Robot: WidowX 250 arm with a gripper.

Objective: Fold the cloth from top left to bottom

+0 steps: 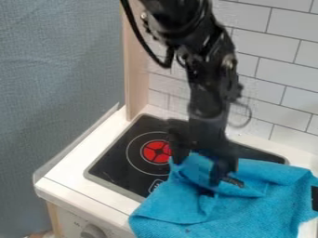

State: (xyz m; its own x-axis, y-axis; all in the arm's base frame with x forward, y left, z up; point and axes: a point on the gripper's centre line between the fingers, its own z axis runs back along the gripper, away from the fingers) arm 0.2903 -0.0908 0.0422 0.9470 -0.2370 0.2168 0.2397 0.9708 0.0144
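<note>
In the camera view, the blue cloth (248, 216) lies rumpled over the near right part of the black cooktop (121, 160) and the white table (71, 169). Its far edge lies short of the table's back edge; a rounded corner points toward the front edge. Its long axis is unclear. The claw (198, 173) is open, jaws apart around a raised fold.

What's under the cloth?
The cloth covers part of the stove and the white counter; both run in beneath it from the left. Anything else under there is hidden, so I can't tell.
</note>
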